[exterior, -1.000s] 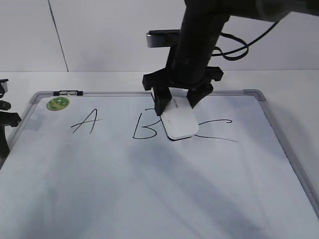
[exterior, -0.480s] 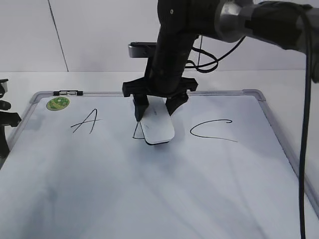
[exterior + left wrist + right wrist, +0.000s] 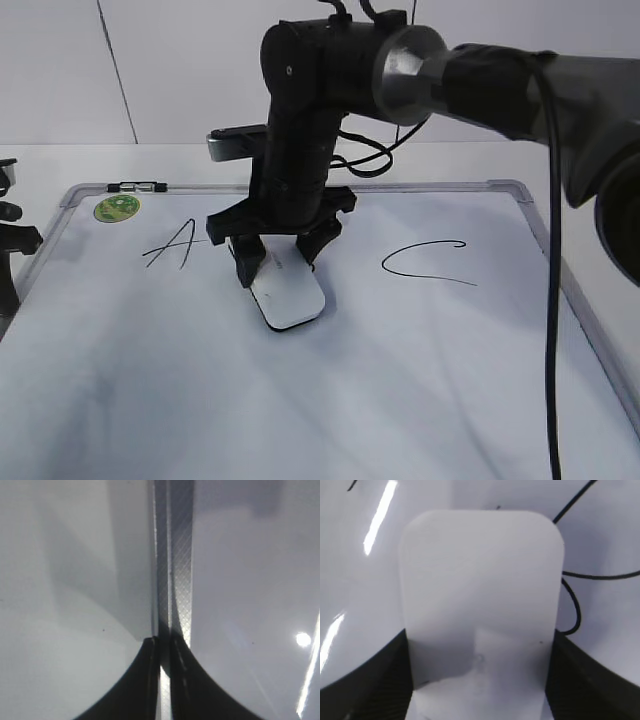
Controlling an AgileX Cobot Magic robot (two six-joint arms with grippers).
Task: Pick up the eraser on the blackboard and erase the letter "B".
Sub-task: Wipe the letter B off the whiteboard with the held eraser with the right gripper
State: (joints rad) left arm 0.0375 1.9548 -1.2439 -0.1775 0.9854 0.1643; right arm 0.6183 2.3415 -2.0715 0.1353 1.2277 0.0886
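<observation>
The blackboard (image 3: 400, 380) is a white board with a grey frame, lying flat. My right gripper (image 3: 277, 262) is shut on the white eraser (image 3: 290, 297) and presses it on the board between the "A" (image 3: 172, 243) and the "C" (image 3: 425, 262). No letter "B" shows in the exterior view. In the right wrist view the eraser (image 3: 480, 580) sits between the fingers (image 3: 480, 680); thin black strokes (image 3: 572, 610) lie just right of it, and I cannot tell which letter they belong to. My left gripper (image 3: 164, 642) is shut and empty over the board's frame (image 3: 175, 555).
A round green sticker (image 3: 116, 208) and a small black clip (image 3: 140, 186) sit at the board's far left corner. The left arm (image 3: 10, 245) stands at the board's left edge. The right arm reaches in from the upper right, with cables behind it.
The right gripper has carried the eraser leftward from beside the "C" and lowered it over the "B". The "B" strokes seen earlier no longer show.
</observation>
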